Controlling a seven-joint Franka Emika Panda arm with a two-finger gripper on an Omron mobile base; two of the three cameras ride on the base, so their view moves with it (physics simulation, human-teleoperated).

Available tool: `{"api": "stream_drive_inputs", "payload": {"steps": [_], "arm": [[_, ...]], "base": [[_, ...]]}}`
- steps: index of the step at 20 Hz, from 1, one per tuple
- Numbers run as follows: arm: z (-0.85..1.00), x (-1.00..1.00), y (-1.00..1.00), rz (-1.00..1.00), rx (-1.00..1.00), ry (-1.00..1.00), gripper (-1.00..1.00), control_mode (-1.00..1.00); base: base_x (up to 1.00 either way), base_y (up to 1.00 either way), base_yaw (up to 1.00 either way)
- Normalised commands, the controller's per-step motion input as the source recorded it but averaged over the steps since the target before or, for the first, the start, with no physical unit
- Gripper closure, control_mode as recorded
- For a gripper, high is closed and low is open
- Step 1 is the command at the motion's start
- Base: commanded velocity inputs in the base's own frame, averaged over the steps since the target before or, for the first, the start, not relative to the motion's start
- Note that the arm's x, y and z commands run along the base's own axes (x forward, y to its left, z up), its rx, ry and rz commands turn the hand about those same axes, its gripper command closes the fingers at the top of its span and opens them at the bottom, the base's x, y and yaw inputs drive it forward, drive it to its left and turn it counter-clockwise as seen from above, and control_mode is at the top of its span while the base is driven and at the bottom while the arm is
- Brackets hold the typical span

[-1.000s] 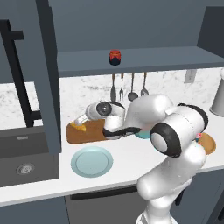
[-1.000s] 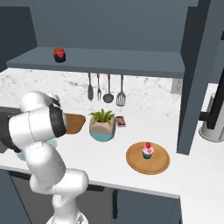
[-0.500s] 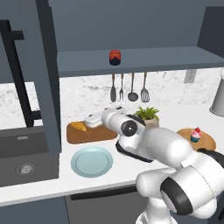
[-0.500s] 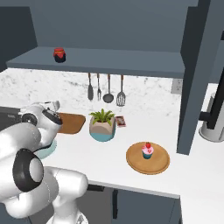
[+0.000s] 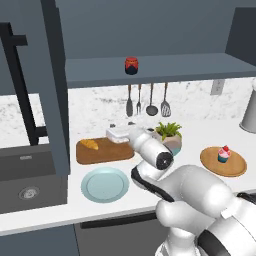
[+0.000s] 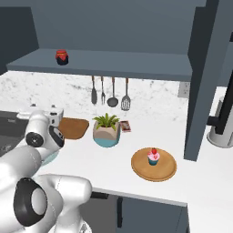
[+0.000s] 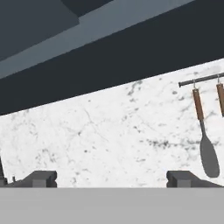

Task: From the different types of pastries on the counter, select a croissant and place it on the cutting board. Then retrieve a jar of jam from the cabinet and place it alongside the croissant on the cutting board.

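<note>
The golden-brown croissant (image 5: pixel 90 144) lies on the left end of the brown cutting board (image 5: pixel 107 152), free of any grip. My gripper (image 5: pixel 119 131) hovers over the board's back right part, open and empty. In the hand view its fingertips (image 7: pixel 41 178) stand wide apart, facing the marble backsplash (image 7: pixel 109 140). The jar of jam (image 5: pixel 131 65) with its red lid stands on the grey shelf above, also seen as the jar (image 6: pixel 62 57) in the right base view. The pink-frosted cupcake (image 5: pixel 223 154) sits on the round wooden tray (image 5: pixel 235 167) at the right.
A light blue plate (image 5: pixel 105 184) lies in front of the board. A potted plant (image 5: pixel 169 135) stands right of the board. Utensils (image 5: pixel 147 100) hang on the backsplash. A sink (image 5: pixel 25 175) is at the left, and a dark cabinet panel (image 5: pixel 55 85) hangs above it.
The arm has drawn back but stays raised over the board. The hand has drawn away from the croissant to the board's right and now faces the backsplash. The croissant stays on the board.
</note>
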Motion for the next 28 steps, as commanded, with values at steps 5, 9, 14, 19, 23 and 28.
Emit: {"api": "stream_drive_inputs", "payload": {"steps": [5, 9, 14, 19, 23, 28], "arm": [[1.0, -0.31, -0.21, -0.07, 0.29, 0.25, -1.0, -1.0], [1.0, -0.27, -0.28, -0.1, 0.19, 0.28, -1.0, -1.0], [0.98, -0.29, -0.42, -0.01, 0.15, 0.2, -1.0, -1.0], [0.98, -0.35, -0.39, -0.07, 0.11, 0.31, -1.0, -1.0], [0.56, -0.27, -0.12, -0.03, 0.01, 0.15, -1.0, -1.0], [-0.12, 0.02, 0.13, 0.16, -0.08, -0.23, -1.0, -1.0]], "base": [[0.0, 0.0, 0.0], [0.0, 0.0, 0.0], [0.0, 0.0, 0.0], [0.0, 0.0, 0.0], [0.0, 0.0, 0.0], [0.0, 0.0, 0.0]]}}
